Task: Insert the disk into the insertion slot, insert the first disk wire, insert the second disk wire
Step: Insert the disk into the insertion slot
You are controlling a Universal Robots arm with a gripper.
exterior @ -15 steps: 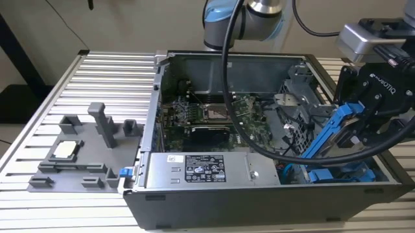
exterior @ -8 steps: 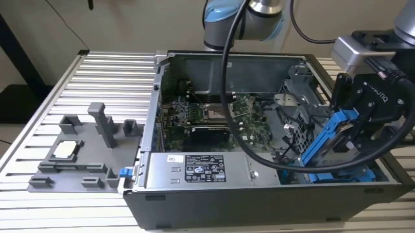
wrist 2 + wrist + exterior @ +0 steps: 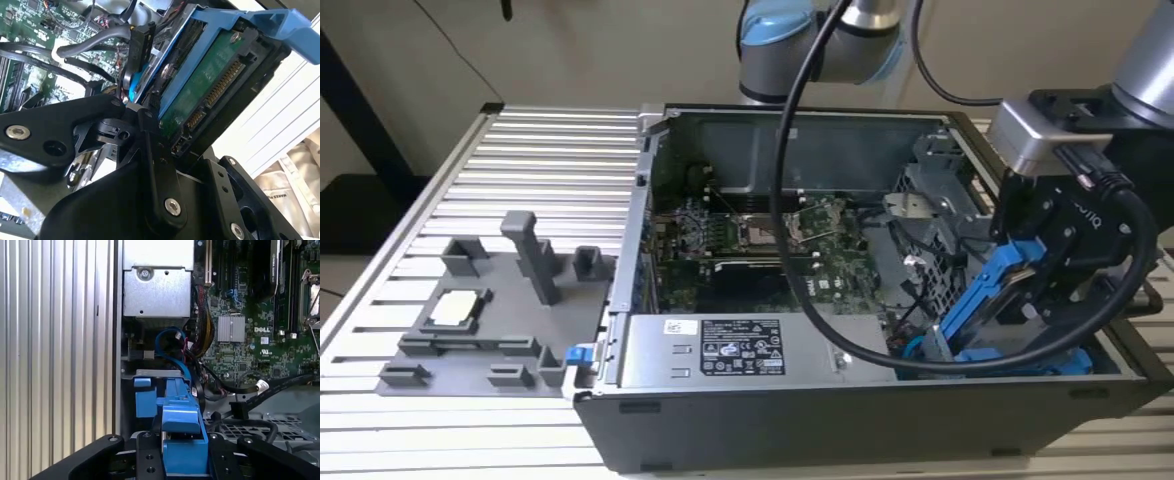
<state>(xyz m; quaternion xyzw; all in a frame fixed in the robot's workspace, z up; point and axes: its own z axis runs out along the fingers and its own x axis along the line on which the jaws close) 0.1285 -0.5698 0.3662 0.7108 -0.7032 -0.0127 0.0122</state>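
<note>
My gripper (image 3: 1030,285) is shut on the disk (image 3: 994,300) at the exterior view's right end of the open computer case. The disk sits in its bright blue carrier and tilts steeply, lower end down at the insertion slot (image 3: 1014,362). The second wrist view has the disk's green circuit side and connector row (image 3: 212,85) framed by the blue carrier, above my black fingers (image 3: 152,155). In the first wrist view the blue carrier (image 3: 182,432) sits between my fingers, over the grey bay with blue parts (image 3: 146,400). A blue wire (image 3: 170,340) loops beside the bay, and a black wire with a pale plug (image 3: 260,386) lies close by.
The grey power-supply box (image 3: 720,350) fills the case's near side, with the green motherboard (image 3: 761,240) behind it. The arm's black cable (image 3: 834,330) loops over the case. A grey fixture tray (image 3: 494,310) stands on the ribbed aluminium table (image 3: 547,160) at the exterior view's left.
</note>
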